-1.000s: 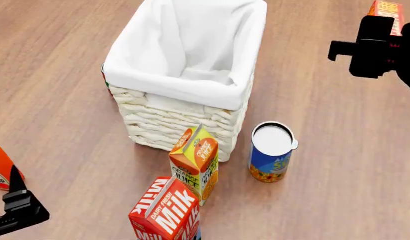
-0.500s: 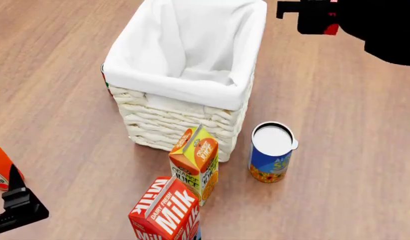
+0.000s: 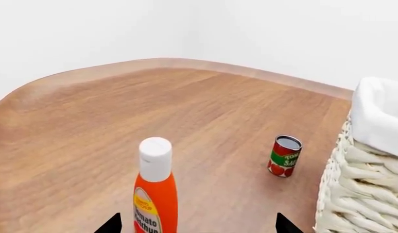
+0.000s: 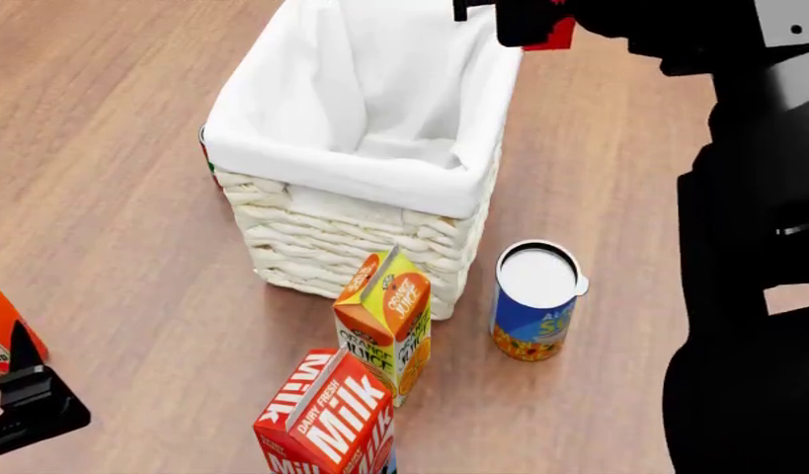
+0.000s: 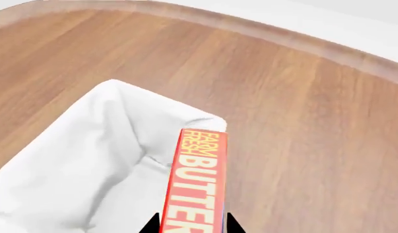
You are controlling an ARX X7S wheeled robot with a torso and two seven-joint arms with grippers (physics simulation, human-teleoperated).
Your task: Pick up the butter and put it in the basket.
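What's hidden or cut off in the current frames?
- Head view: right gripper covers most of the butter.
- Right wrist view: butter cut by the frame edge.
- Head view: basket hides the tomato can.
- Left wrist view: ketchup bottle base cut off.

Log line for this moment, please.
right claw: holds butter | over basket far corner | left claw: idle

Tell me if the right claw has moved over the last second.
Yes. The right claw, shut on the butter, has swung leftward in the head view, from beside the basket to its far right corner.
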